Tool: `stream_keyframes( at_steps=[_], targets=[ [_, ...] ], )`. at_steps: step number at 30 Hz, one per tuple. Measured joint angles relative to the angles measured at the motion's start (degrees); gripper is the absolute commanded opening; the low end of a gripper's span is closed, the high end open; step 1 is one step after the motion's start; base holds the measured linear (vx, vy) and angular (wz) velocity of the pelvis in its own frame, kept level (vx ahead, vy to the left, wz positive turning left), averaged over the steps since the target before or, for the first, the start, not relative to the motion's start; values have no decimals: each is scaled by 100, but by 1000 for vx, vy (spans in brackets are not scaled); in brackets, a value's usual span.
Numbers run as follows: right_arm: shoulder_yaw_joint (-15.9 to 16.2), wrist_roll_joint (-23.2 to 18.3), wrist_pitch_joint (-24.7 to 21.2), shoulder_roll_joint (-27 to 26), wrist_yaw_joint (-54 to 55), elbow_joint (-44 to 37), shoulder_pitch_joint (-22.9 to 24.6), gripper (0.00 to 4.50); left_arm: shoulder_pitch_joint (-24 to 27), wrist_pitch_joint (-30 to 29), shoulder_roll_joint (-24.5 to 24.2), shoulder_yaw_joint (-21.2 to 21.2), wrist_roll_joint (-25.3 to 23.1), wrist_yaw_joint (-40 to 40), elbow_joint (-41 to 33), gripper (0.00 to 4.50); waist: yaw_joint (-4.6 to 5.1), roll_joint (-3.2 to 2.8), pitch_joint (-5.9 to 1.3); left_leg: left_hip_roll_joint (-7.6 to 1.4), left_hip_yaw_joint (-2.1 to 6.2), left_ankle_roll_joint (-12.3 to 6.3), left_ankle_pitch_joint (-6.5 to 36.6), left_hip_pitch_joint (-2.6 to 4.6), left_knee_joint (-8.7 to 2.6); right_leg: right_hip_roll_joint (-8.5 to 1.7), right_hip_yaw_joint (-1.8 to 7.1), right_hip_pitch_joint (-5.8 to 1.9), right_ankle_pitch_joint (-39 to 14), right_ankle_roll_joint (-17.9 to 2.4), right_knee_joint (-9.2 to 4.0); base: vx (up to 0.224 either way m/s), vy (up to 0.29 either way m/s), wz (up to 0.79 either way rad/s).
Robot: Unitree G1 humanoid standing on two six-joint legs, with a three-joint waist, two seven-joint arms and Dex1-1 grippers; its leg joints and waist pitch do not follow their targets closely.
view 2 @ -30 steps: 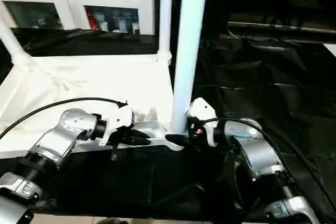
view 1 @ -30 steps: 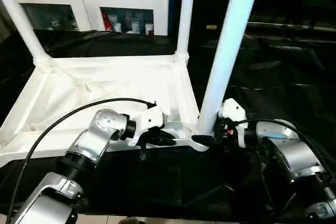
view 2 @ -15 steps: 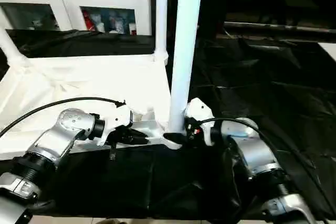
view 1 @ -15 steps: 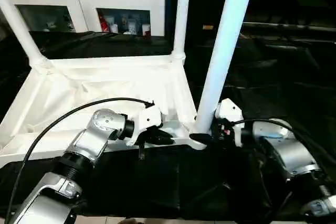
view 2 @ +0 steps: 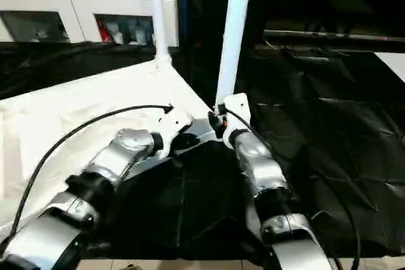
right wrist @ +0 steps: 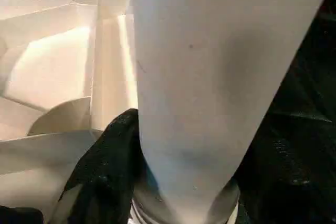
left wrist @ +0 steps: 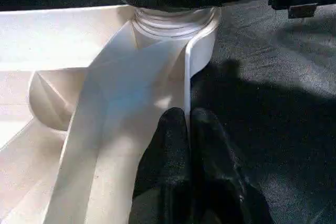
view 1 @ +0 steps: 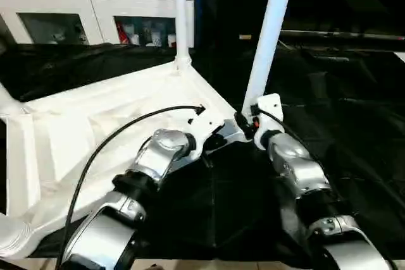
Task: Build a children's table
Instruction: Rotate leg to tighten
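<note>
Tabletop [view 1: 95,124] lies upside down on the black work table [view 1: 354,131], and I count 3 legs upright in its corner sockets, the far leg [view 1: 180,14], the near leg [view 1: 269,30] and one at the far left. My left gripper [left wrist: 186,129] is pinched together on the rim, while my right gripper [view 1: 243,121] is clamped around the near leg's base; a socket at the near left [view 1: 9,238] looks empty, so I judge at least 1 leg is left

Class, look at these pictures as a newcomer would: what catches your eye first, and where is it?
The upturned children's table lies on the black-covered work table, with white legs rising from its corner sockets. At the near corner both silver arms meet: the left hand is shut on the tabletop's rim, and the right hand is at the base of the nearest leg. A white cabinet stands behind.
</note>
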State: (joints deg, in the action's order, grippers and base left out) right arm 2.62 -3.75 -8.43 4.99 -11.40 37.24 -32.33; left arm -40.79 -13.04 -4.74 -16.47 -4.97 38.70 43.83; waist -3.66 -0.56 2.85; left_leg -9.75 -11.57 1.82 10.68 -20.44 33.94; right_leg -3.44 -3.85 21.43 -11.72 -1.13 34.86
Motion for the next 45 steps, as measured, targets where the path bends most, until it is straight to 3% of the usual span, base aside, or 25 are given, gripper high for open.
stream_keyframes(
  at_steps=[6,10,14,18,24,30,32,34,36,45],
  targets=[
    [-38,-17,133,92,-243,115,-9,325,-9,193,-106,-42,-54,110,26,0,25,-6,6,1,1,-1,0,-12,-8,0,-2,-3,0,0,-36,0,0,0],
    [201,-44,63,585,-1256,-307,220,344,8,536,-360,-135,-89,517,-14,0,21,-7,6,0,1,-1,0,-53,-17,1,-3,28,24,11,-47,0,0,0],
    [627,-126,-34,1586,-2818,-1217,645,344,113,761,-678,-154,-15,1146,-201,0,-41,-15,5,-8,2,-3,-1,-74,-22,8,-9,48,43,-3,-45,0,0,0],
    [744,-323,-219,2054,-3717,-1688,872,344,240,1176,-1062,-216,116,1909,-322,0,-60,-24,10,-10,1,-8,2,-77,-35,10,-13,56,28,-9,-47,0,0,0],
    [829,-582,-539,2171,-4305,-2062,975,344,451,1237,-1276,-367,308,2810,-746,0,-209,-48,25,-10,-6,-8,4,-82,-28,6,-12,56,26,-14,-47,0,0,0],
    [851,-672,-745,2283,-4557,-2145,974,344,457,1269,-1301,-371,307,2958,-755,0,-204,-46,26,-10,-7,-8,4,-80,-20,5,-8,53,30,-12,-44,0,0,0],
    [865,-661,-749,2288,-4601,-2144,974,308,457,1298,-1312,-372,305,2979,-753,0,-205,-46,26,-10,-7,-8,4,-81,-21,5,-9,54,29,-12,-44,0,0,0],
    [868,-660,-763,2288,-4618,-2144,974,308,458,1301,-1313,-372,305,2981,-753,0,-206,-46,26,-10,-7,-8,4,-81,-21,5,-9,55,29,-12,-44,0,0,0],
    [870,-662,-766,2289,-4633,-2145,970,279,462,1301,-1315,-371,303,2980,-754,0,-201,-45,26,-10,-7,-8,3,-81,-21,5,-8,55,29,-12,-43,0,0,0],
    [897,-665,-783,2326,-4673,-2145,959,261,477,1332,-1320,-370,300,2982,-755,0,-206,-45,25,-10,-7,-8,3,-81,-20,5,-9,55,29,-12,-42,0,0,0]
  ],
)
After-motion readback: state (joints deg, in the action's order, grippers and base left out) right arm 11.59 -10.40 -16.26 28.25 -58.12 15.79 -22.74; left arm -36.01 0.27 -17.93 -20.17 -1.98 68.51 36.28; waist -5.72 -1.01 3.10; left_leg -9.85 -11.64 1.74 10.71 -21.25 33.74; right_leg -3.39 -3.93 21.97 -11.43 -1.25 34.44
